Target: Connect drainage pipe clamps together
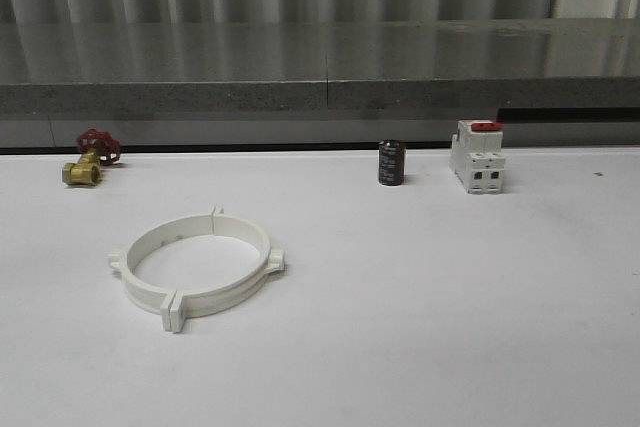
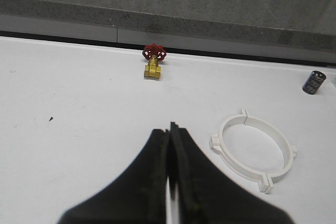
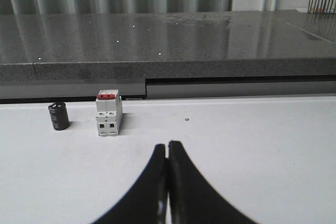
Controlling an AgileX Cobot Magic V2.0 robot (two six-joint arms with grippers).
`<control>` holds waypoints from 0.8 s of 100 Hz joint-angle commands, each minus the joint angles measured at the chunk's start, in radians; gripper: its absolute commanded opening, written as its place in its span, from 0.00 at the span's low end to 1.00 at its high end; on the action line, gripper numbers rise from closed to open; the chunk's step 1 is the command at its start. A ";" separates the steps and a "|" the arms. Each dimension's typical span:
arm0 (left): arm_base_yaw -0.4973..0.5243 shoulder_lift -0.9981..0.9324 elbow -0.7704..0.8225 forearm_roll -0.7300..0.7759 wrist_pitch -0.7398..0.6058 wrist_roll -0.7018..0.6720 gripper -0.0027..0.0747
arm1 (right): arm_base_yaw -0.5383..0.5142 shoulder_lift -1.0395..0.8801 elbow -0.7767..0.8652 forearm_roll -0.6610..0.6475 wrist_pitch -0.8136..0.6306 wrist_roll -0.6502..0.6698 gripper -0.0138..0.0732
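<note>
front view: the two white plastic half-ring clamps (image 1: 197, 267) lie joined as one ring on the white table (image 1: 450, 287), left of centre. left wrist view: left gripper (image 2: 170, 129) fingers pressed together, empty, near the ring. right wrist view: right gripper (image 3: 167, 148) fingers together, empty.

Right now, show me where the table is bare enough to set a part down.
The widest bare table runs right of the joined clamp ring, in front of the capacitor and breaker. A smaller patch lies between the brass valve and the capacitor. The ring crowds the near left.
</note>
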State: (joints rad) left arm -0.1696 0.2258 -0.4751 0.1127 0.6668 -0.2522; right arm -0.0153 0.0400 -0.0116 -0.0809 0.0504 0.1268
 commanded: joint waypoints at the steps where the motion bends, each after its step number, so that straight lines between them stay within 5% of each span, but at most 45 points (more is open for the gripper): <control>1: -0.001 0.011 -0.026 0.004 -0.084 0.000 0.01 | -0.010 -0.037 0.027 0.019 -0.155 -0.018 0.08; 80: -0.001 0.013 -0.026 0.004 -0.084 0.000 0.01 | -0.009 -0.070 0.022 0.019 -0.092 -0.018 0.08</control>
State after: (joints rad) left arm -0.1696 0.2258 -0.4751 0.1127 0.6668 -0.2522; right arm -0.0197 -0.0101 0.0271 -0.0631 0.0334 0.1142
